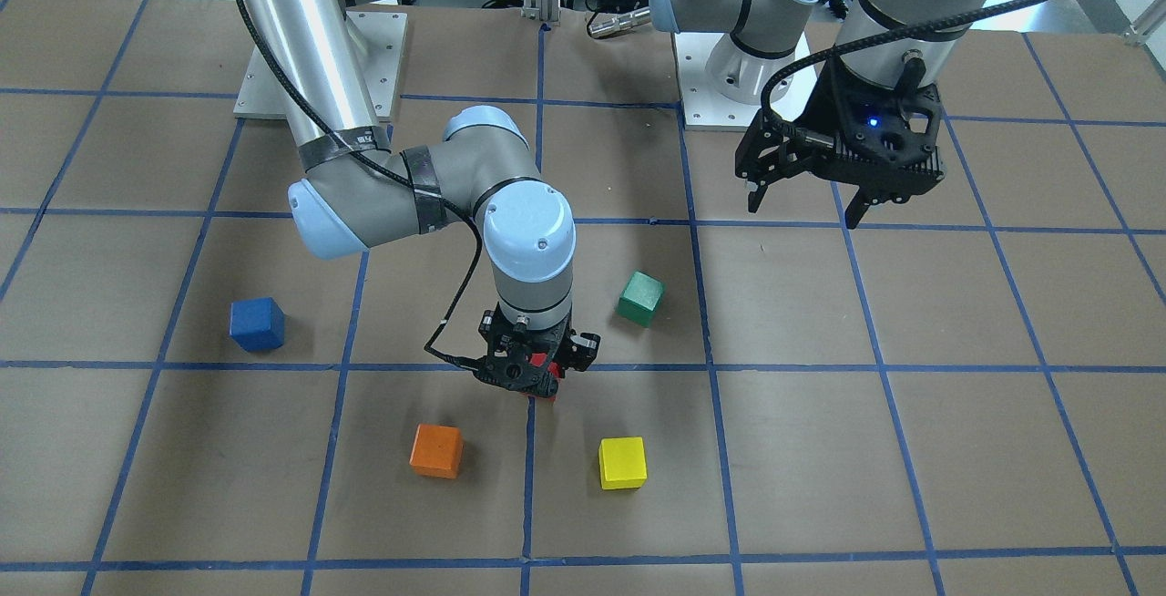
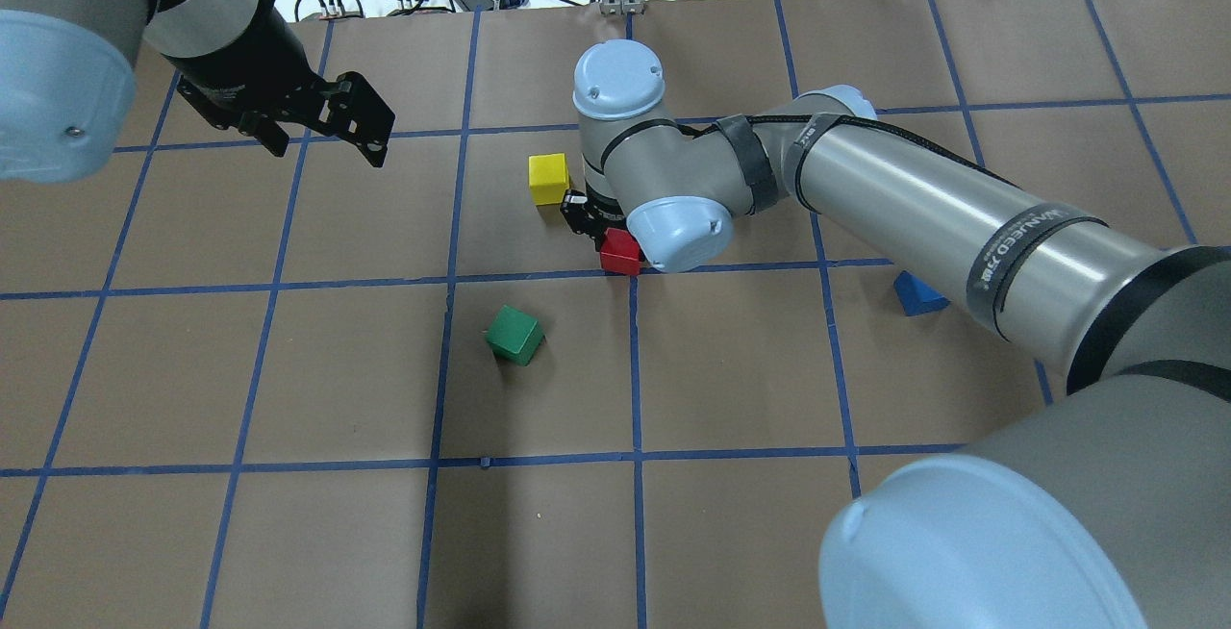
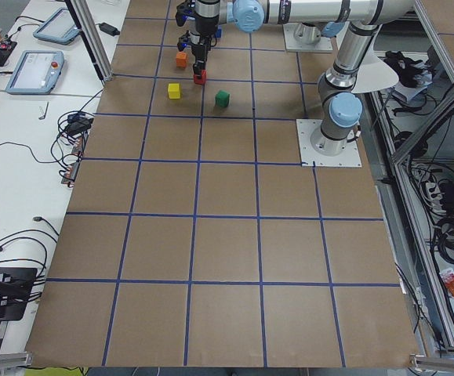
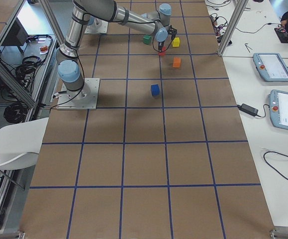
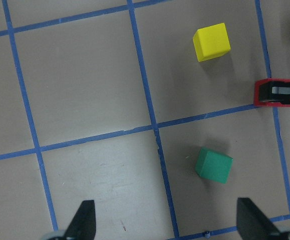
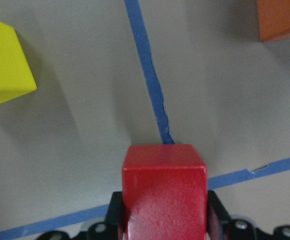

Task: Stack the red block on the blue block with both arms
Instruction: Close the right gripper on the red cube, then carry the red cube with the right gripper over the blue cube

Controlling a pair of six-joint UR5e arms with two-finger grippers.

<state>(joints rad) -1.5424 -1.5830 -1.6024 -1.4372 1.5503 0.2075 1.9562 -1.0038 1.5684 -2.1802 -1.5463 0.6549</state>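
My right gripper (image 1: pixel 537 379) is shut on the red block (image 1: pixel 546 364) near the table's middle, beside a blue tape crossing. The block fills the right wrist view (image 6: pixel 164 185) between the black fingers, low over the brown paper; I cannot tell whether it touches. It also shows in the overhead view (image 2: pixel 620 252). The blue block (image 1: pixel 257 323) stands alone on the paper, well off to the robot's right, partly behind the right arm in the overhead view (image 2: pixel 918 294). My left gripper (image 1: pixel 804 210) is open and empty, held high on the robot's left side (image 2: pixel 327 150).
A green cube (image 1: pixel 640 298) sits just robot-side of the right gripper. A yellow cube (image 1: pixel 622 462) and an orange cube (image 1: pixel 436 450) sit on its far side, toward the operators. The right arm's elbow (image 1: pixel 328 213) hangs over the paper between the gripper and the blue block.
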